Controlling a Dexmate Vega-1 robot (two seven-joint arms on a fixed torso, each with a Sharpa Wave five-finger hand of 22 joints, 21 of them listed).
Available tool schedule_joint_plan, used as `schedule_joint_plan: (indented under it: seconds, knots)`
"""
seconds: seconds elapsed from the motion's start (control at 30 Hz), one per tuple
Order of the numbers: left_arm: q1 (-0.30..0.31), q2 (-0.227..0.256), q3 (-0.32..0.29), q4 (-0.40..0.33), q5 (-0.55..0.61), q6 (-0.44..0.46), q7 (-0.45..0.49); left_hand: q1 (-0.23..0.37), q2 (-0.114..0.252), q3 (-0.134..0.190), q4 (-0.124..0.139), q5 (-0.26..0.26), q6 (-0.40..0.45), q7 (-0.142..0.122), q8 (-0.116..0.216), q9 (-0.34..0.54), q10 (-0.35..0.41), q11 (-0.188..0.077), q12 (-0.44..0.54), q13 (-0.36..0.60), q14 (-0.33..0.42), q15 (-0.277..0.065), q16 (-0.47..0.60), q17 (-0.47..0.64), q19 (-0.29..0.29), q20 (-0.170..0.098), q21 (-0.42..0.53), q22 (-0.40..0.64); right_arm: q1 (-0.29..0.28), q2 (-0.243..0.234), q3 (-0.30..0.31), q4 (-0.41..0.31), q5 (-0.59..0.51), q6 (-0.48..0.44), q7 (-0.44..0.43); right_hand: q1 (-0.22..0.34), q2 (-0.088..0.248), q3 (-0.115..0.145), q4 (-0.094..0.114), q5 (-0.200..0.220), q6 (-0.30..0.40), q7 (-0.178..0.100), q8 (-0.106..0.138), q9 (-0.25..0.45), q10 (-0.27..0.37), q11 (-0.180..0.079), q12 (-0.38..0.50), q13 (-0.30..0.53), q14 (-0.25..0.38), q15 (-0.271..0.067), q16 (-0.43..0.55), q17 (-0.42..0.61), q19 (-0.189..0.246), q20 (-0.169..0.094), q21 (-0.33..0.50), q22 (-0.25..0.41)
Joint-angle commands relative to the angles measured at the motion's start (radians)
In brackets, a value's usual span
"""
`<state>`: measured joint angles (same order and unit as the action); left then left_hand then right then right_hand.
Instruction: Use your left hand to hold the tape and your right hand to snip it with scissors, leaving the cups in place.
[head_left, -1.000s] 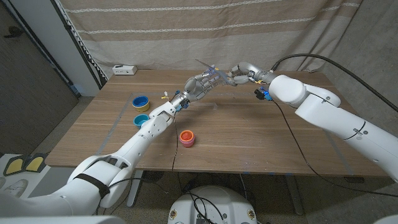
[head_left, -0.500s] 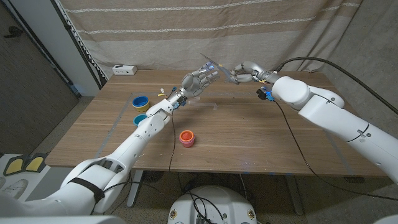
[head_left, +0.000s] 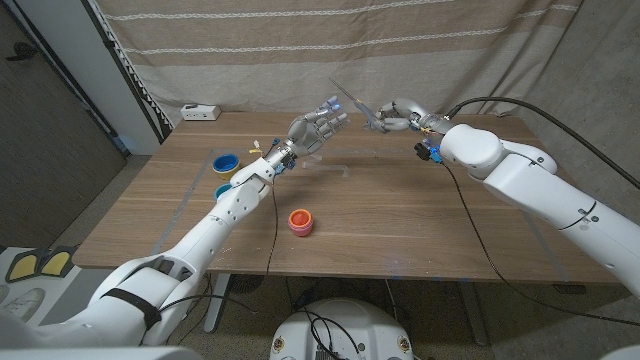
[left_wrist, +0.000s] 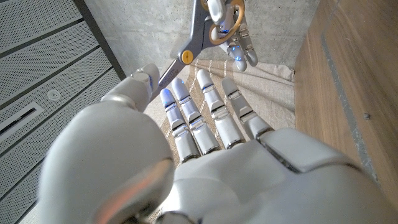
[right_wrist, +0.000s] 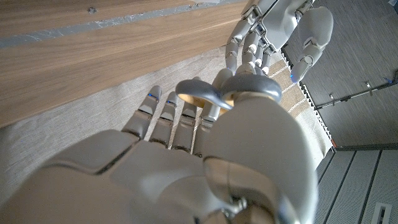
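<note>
My left hand (head_left: 315, 128) is raised over the far middle of the table, fingers spread and straight (left_wrist: 205, 162); I cannot make out any tape in it. My right hand (head_left: 398, 115) hovers just beside it and grips grey scissors (head_left: 355, 105) by their yellow-lined handles (right_wrist: 205, 93). The blades (left_wrist: 189, 46) point at the left hand's thumb and fingers, with the tip close to them. A yellow cup with a blue inside (head_left: 225, 162), a blue cup (head_left: 221, 190) partly behind my left forearm, and a red cup (head_left: 299, 221) stand on the wooden table (head_left: 400, 220).
A white power strip (head_left: 200, 112) lies at the table's far left corner. A striped curtain (head_left: 400, 40) hangs close behind the table. A black cable (head_left: 470, 230) runs down from my right arm across the table's right half.
Both hands have lifted a little and drifted toward the far edge, the scissors shifting slightly right with the right hand. The cups have not moved.
</note>
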<state>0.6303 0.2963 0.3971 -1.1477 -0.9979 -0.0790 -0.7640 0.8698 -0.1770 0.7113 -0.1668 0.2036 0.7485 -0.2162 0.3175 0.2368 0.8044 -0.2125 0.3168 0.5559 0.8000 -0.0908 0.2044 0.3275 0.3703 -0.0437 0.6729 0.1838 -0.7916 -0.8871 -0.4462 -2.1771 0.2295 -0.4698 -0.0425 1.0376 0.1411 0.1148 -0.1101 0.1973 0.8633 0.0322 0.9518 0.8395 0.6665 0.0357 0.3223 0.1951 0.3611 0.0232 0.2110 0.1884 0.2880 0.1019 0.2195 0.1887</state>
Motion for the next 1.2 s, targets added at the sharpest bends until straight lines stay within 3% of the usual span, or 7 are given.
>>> schedule_joint_plan:
  seconds: [0.03,0.23,0.37,0.6,0.93,1.17,1.2]
  knots:
    - [0.0,0.023,0.002,-0.019,0.002,0.0,0.015,-0.011,0.001,-0.002,0.001,0.004,0.01,0.0,-0.007,0.003,0.002,0.0,0.0,-0.002,-0.006,-0.137,0.002,0.001,0.009,-0.137,-0.006,0.002,-0.001,-0.014,0.005,0.005,0.045,0.003,-0.006,-0.007,0.007,0.0,0.007,0.009,-0.003,-0.017,0.038,0.013,0.012,0.001,0.008,0.001,0.018,0.0,0.004,0.003,0.018,-0.002,0.008,0.002]
    - [0.019,0.042,-0.003,-0.063,0.009,0.0,0.063,-0.018,0.002,-0.001,0.002,0.006,0.013,-0.002,-0.008,0.006,0.004,-0.001,0.001,-0.004,-0.014,-0.134,0.002,0.002,-0.022,-0.107,-0.031,0.007,0.003,-0.023,0.011,0.001,0.073,-0.004,0.006,-0.027,0.017,-0.003,0.019,0.015,-0.045,-0.022,0.049,0.037,-0.006,-0.012,-0.007,0.0,0.016,0.016,-0.003,0.004,0.01,-0.007,0.004,0.003]
    - [0.026,0.054,-0.01,-0.086,0.01,-0.008,0.086,-0.023,0.002,-0.001,0.003,0.007,0.019,-0.002,-0.006,0.006,0.006,-0.002,0.002,-0.003,-0.016,-0.134,0.001,0.001,-0.039,-0.121,-0.04,0.01,0.007,-0.029,0.017,-0.005,0.096,-0.018,0.012,-0.038,0.021,-0.004,0.024,0.018,-0.054,-0.022,0.051,0.034,0.002,-0.042,-0.004,0.005,0.017,0.019,-0.005,0.004,0.007,-0.004,0.002,0.003]
    - [0.031,0.063,-0.018,-0.105,0.006,-0.015,0.111,-0.027,0.002,0.0,0.003,0.01,0.024,-0.002,-0.006,0.005,0.008,-0.002,0.002,-0.004,-0.018,-0.134,0.001,-0.001,-0.044,-0.118,-0.044,0.012,0.015,-0.041,0.022,-0.015,0.113,-0.026,0.013,-0.044,0.023,-0.005,0.027,0.02,-0.057,-0.02,0.052,0.024,0.024,-0.054,0.009,0.017,0.033,0.003,-0.001,0.006,0.01,-0.009,0.003,0.004]
    - [0.071,0.083,-0.019,-0.168,0.013,-0.031,0.161,-0.028,0.001,0.002,0.001,0.012,0.028,-0.003,-0.006,0.003,0.009,-0.002,0.003,-0.003,-0.023,-0.134,-0.001,-0.003,-0.05,-0.108,-0.048,0.013,-0.007,-0.045,0.046,0.016,0.18,0.03,0.039,-0.051,0.026,-0.002,0.027,0.025,-0.034,-0.012,0.059,-0.011,0.034,-0.059,0.032,0.053,0.051,-0.051,0.004,0.013,0.045,-0.022,0.017,0.007]
    - [0.064,0.076,-0.008,-0.142,0.004,-0.023,0.157,-0.028,0.001,0.002,0.001,0.013,0.031,-0.003,-0.005,0.003,0.008,-0.002,0.001,-0.004,-0.026,-0.134,-0.002,-0.004,-0.053,-0.102,-0.049,0.014,-0.018,-0.048,0.059,0.027,0.221,0.035,0.04,-0.053,0.034,0.005,0.027,0.031,-0.041,-0.011,0.073,-0.013,0.026,-0.091,0.063,0.105,0.079,-0.087,0.02,0.028,0.066,-0.032,0.027,0.012]
    - [0.06,0.077,-0.006,-0.137,0.008,-0.025,0.156,-0.029,0.001,0.003,0.001,0.013,0.031,-0.002,-0.005,0.003,0.009,-0.002,0.001,-0.004,-0.027,-0.134,-0.002,-0.004,-0.054,-0.101,-0.05,0.014,-0.017,-0.045,0.06,0.033,0.231,0.037,0.043,-0.054,0.04,0.009,0.03,0.033,-0.048,-0.009,0.08,-0.008,0.017,-0.096,0.08,0.134,0.09,-0.111,0.032,0.044,0.075,-0.034,0.033,0.016]
